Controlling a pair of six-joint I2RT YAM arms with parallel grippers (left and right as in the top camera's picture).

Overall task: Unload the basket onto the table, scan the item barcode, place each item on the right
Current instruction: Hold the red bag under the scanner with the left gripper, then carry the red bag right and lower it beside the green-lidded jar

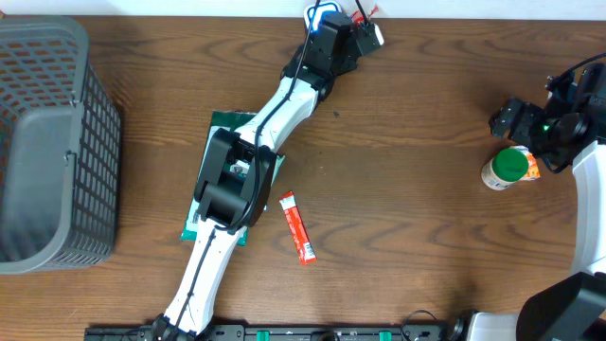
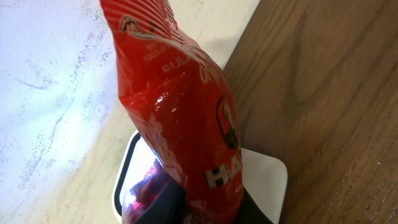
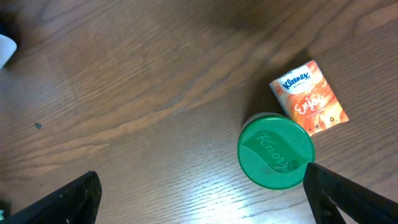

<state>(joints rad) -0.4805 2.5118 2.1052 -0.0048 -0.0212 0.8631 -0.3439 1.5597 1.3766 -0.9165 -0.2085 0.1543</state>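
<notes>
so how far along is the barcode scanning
Done: the left gripper is shut on the red packet, off the table. In hand: packet held over the white scanner, its face showing red; a read cannot be confirmed. Left: possibly the red stick pack, green-lidded jar and tissue pack; the right gripper hangs open above the jar.

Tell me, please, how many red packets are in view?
2. One red bag is held in the left gripper at the far table edge; one red stick lies flat beside the left arm. Others may be hidden.
</notes>
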